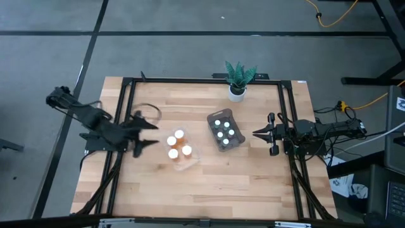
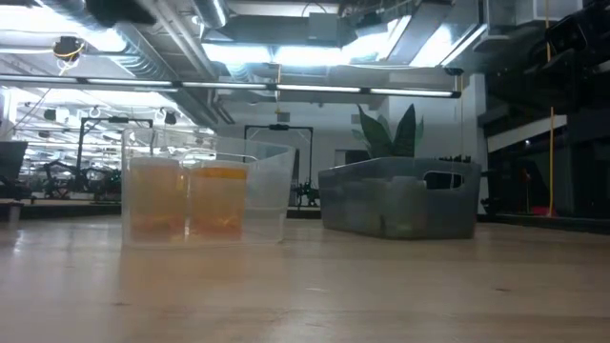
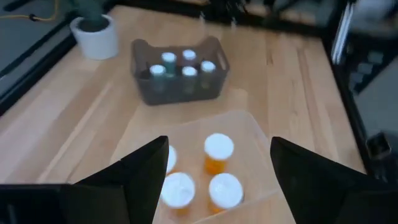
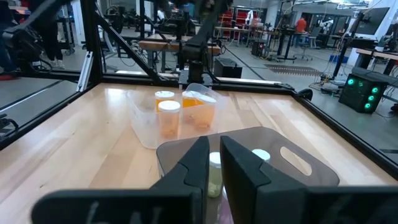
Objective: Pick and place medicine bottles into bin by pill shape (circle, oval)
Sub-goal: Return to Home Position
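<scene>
Several amber bottles with white caps (image 1: pixel 179 144) stand upright in the clear tray (image 1: pixel 188 163) near the table's middle; they also show in the left wrist view (image 3: pixel 219 155). Several small white-greenish bottles (image 1: pixel 224 132) stand in the dark grey tray (image 1: pixel 234 118) to its right. My left gripper (image 1: pixel 154 133) is open and empty, just left of the clear tray, its fingers pointing at it (image 3: pixel 219 143). My right gripper (image 1: pixel 255 133) is shut and empty, just right of the dark tray (image 4: pixel 292 158), pointing at it (image 4: pixel 213 142).
A white pot with a green plant (image 1: pixel 237 90) stands at the table's far edge, behind the dark tray. Black frame rails (image 1: pixel 288 120) run along the table's left, right and far sides. Bare wood (image 1: pixel 209 187) lies on the near side of both trays.
</scene>
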`<state>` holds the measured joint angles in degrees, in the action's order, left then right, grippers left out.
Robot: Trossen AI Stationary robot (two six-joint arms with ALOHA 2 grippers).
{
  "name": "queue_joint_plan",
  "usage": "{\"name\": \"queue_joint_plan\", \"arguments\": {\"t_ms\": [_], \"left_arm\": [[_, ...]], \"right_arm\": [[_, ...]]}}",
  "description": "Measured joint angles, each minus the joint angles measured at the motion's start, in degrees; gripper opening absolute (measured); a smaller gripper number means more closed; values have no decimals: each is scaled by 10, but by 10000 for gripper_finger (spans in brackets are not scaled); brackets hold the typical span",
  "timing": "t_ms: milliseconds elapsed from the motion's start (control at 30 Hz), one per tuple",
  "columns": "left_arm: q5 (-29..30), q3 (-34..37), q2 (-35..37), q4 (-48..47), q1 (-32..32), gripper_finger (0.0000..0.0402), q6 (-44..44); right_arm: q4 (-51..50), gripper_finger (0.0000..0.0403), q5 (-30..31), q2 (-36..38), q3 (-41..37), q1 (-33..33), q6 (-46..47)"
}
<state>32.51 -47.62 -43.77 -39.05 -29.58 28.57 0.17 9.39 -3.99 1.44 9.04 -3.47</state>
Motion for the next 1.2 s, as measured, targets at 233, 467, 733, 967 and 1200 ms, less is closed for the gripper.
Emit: {"name": "queue_joint_plan", "arguments": {"t_ms": [233, 467, 733, 967, 1200], "left_arm": [[32, 156, 253, 99, -6, 273, -19], [27, 267, 371, 181, -6, 273, -110], [26, 337, 399, 202, -6, 273, -110], [26, 396, 398, 253, -6, 273, -113], [43, 430, 398, 286, -6, 273, -118]], "right_arm": [[0, 43, 0, 0, 0, 0, 0], [0, 43, 0, 0, 0, 0, 0], [0, 43, 0, 0, 0, 0, 0], [0, 43, 0, 0, 0, 0, 0], [0, 43, 0, 0, 0, 0, 0]]}}
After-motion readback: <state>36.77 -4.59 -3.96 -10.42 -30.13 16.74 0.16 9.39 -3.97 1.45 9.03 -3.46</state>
